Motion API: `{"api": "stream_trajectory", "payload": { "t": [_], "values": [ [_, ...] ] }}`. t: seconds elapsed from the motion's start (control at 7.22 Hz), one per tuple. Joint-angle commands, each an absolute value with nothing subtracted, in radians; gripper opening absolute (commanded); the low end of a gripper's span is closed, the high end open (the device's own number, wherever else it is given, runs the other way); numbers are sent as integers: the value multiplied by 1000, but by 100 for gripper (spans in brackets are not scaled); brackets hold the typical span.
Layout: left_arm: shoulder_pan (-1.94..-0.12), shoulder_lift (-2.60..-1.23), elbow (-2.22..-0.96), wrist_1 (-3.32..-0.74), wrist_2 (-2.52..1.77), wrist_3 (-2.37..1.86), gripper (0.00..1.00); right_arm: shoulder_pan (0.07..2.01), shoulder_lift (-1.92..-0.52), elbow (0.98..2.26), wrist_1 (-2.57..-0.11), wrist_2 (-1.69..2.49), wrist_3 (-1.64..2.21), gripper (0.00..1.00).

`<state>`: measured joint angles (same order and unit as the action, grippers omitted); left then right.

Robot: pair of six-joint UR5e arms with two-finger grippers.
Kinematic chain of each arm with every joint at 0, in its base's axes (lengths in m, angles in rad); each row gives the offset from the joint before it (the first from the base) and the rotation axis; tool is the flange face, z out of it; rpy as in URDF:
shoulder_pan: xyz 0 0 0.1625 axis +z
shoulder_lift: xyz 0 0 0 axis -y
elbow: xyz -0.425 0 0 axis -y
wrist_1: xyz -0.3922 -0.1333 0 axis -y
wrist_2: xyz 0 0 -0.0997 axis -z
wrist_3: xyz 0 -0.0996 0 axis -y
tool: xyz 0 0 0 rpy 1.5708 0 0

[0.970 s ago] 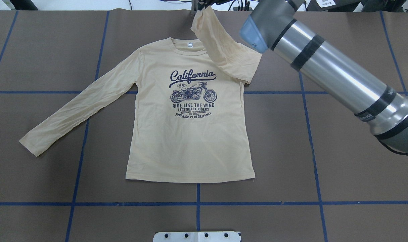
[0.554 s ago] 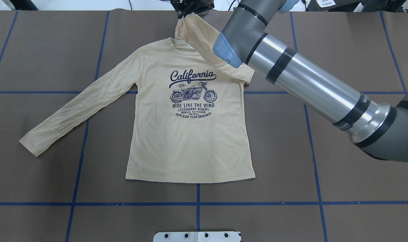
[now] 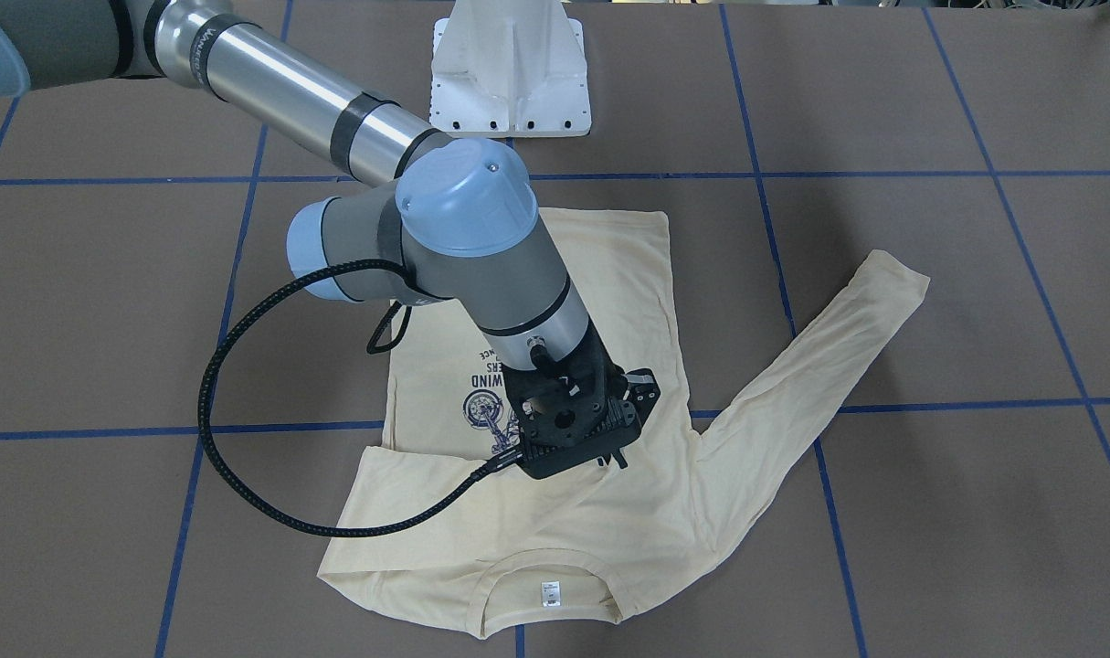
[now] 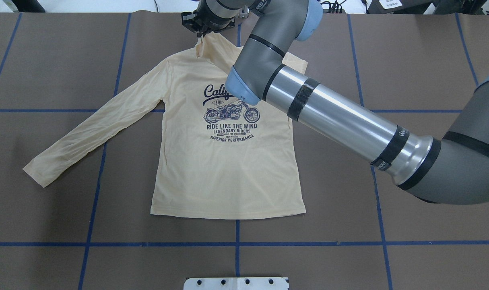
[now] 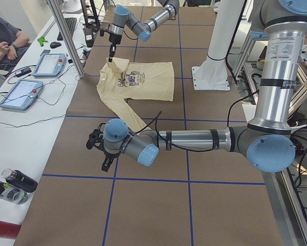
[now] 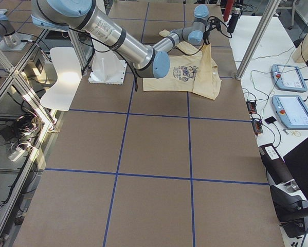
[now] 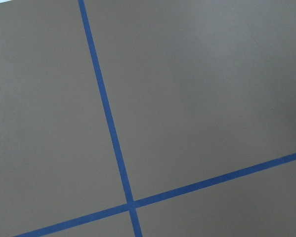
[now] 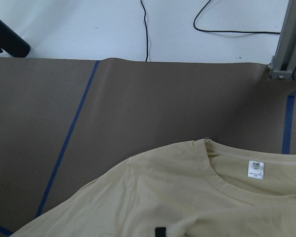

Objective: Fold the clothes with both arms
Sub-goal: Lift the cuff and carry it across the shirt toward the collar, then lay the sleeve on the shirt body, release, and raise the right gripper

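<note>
The long-sleeved T-shirt (image 4: pixel 224 173) lies print side up in the middle of the table (image 4: pixel 429 48), with its hem toward the robot's base and its collar toward the far edge. The navy "California" motorcycle print (image 4: pixel 230 117) is partly hidden in the overhead view by the right arm, which reaches across the shirt from the right edge. The right gripper (image 4: pixel 202 31) points down above the collar, its jaws pinched on the end of one sleeve (image 4: pixel 216 50). That sleeve rises from the shoulder and slants across the neckline up to the jaws. The other sleeve (image 4: pixel 91 133) lies flat, stretched slantwise toward the table's left end. The small white neck label (image 8: pixel 255 169) shows inside the collar in the right wrist view. The left gripper (image 5: pixel 104 161) hangs over bare table near the left end, beyond the flat sleeve's cuff. Whether its jaws are apart or together cannot be told. Its wrist camera shows only brown table cover crossed by blue tape (image 7: pixel 108 118).
</note>
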<state>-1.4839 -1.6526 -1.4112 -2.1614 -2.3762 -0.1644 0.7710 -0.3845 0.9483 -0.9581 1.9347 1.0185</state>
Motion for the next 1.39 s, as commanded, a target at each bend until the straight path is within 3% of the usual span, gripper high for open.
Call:
{"api": "stream_trajectory", "payload": {
  "t": [0.0, 0.28, 0.55, 0.69, 0.97, 1.25],
  "values": [
    [-1483, -1657, -1405, -2174, -2376, -181, 100, 737, -350, 878, -957, 1895, 1019, 0],
    [-1483, -1664, -1411, -2174, -2376, -204, 100, 689, -335, 835, -954, 1841, 1017, 0],
    [-1485, -1664, -1411, -2174, -2378, -206, 100, 658, -235, 705, -948, 1734, 1017, 0],
    [-1483, -1664, -1411, -2174, -2378, -206, 100, 654, -233, 674, -915, 1694, 1017, 6],
    [-1485, -1664, -1411, -2174, -2378, -206, 100, 646, -221, 650, -900, 1635, 1022, 99],
    [-1483, -1664, -1417, -2174, -2378, -212, 100, 646, -203, 649, -899, 1626, 1069, 99]
  ]
}}
